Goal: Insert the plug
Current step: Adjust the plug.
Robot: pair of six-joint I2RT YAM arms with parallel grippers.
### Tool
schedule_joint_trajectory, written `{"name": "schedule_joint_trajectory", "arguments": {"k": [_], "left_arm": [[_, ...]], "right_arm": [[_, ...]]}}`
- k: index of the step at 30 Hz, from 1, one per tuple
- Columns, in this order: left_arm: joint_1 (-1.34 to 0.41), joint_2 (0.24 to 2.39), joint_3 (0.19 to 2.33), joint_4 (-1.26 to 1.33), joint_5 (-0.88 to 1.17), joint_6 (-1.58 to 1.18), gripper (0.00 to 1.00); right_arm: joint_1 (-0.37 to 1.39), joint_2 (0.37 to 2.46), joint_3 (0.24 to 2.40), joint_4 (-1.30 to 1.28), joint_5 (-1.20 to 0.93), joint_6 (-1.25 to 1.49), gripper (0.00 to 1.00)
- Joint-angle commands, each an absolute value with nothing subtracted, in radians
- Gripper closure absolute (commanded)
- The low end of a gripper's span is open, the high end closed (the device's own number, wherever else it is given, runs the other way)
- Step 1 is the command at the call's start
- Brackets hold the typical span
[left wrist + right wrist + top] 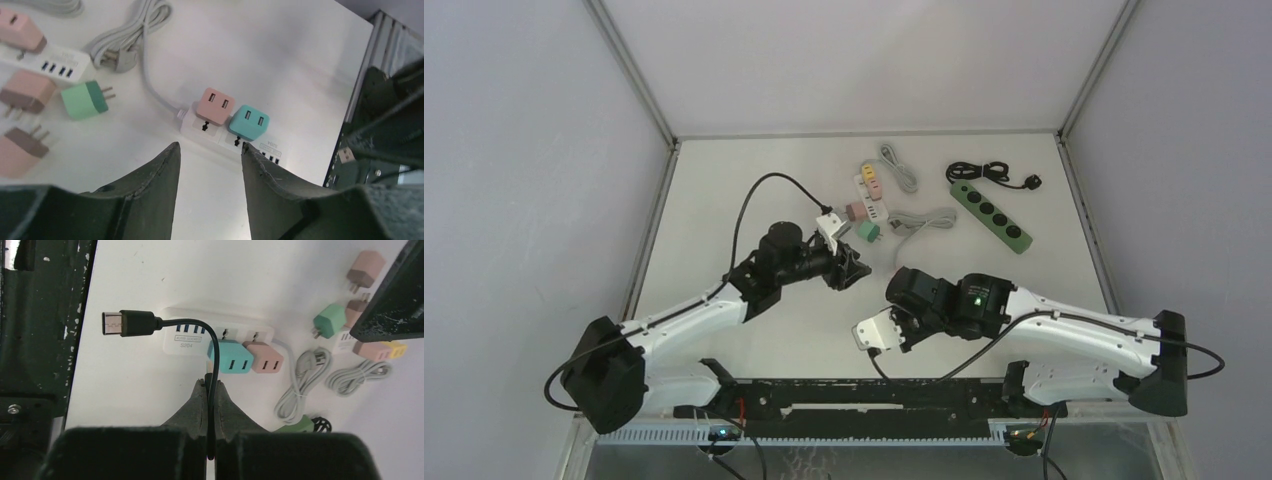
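From above, my right wrist covers the near white power strip [187, 342] and the plug, and I cannot make out either one there with certainty. In my right wrist view the black cable [214, 347] vanishes between my fingers, so I cannot tell where it runs below them. My left arm's dark edge cuts off the far corner, hiding part of the loose adapters. I cannot tell how high the plug hangs.

I count two white strips. The near one carries one teal adapter [231, 356] and one pink adapter [263, 357] side by side. A second white strip [55, 61] farther back shows four blue ports. One green power strip [991, 215] has four sockets. One green adapter [84, 100] lies loose.

My right forearm runs leftward along the near edge, right gripper [211, 385] pressed together on the cable. The USB plug [120, 322] juts past the strip's port end, with its metal tip toward the black rail [45, 340]. My left arm reaches forward with its wrist bent rightward. The left gripper [210, 150] is spread and holds nothing, and the near strip shows in its gap.
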State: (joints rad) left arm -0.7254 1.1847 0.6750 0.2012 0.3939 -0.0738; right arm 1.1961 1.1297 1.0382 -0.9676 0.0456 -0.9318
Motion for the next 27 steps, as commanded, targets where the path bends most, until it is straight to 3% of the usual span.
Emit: {"name": "schedule_joint_trajectory", "arguments": {"k": [1,27], "left_arm": [[-0.718,1.258,0.701,0.246,0.282,-0.329,0.48],[-0.726,1.734,0.848,0.36,0.419,-0.719,0.59]], "right_arm": [[1.189,1.164,1.089,-0.995,0.051,-0.867,1.0],[1.113,1.404,1.111,-0.976,0.017,-0.785,1.0]]}}
